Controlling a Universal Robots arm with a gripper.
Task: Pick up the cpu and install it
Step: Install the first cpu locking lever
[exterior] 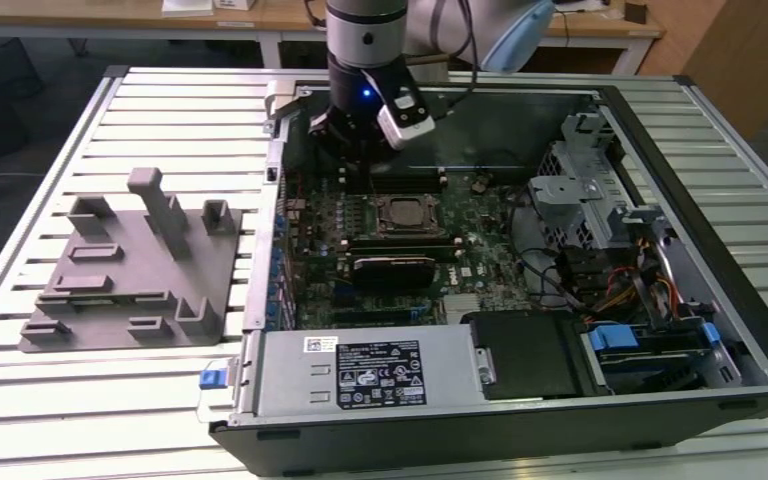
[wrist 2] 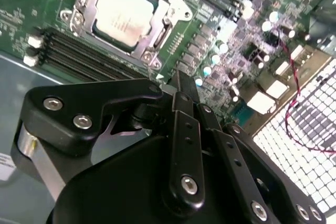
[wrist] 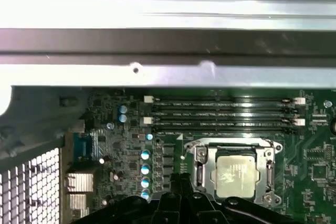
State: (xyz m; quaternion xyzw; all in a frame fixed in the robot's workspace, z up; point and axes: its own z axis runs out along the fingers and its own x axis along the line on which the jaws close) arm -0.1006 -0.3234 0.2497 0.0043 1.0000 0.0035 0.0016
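At the upper left of the second wrist view, the cpu (wrist 2: pixel 125 13) sat in its socket, apart from the pincer (wrist 2: pixel 181 85), which was pressed together and empty.

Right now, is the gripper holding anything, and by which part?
Nothing is held, as far as I can see. The cpu sits in the socket on the motherboard, and the gripper hangs above the board beside it.

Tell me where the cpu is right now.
The cpu sits in the socket on the motherboard inside the open case, beside the memory slots in both wrist views.
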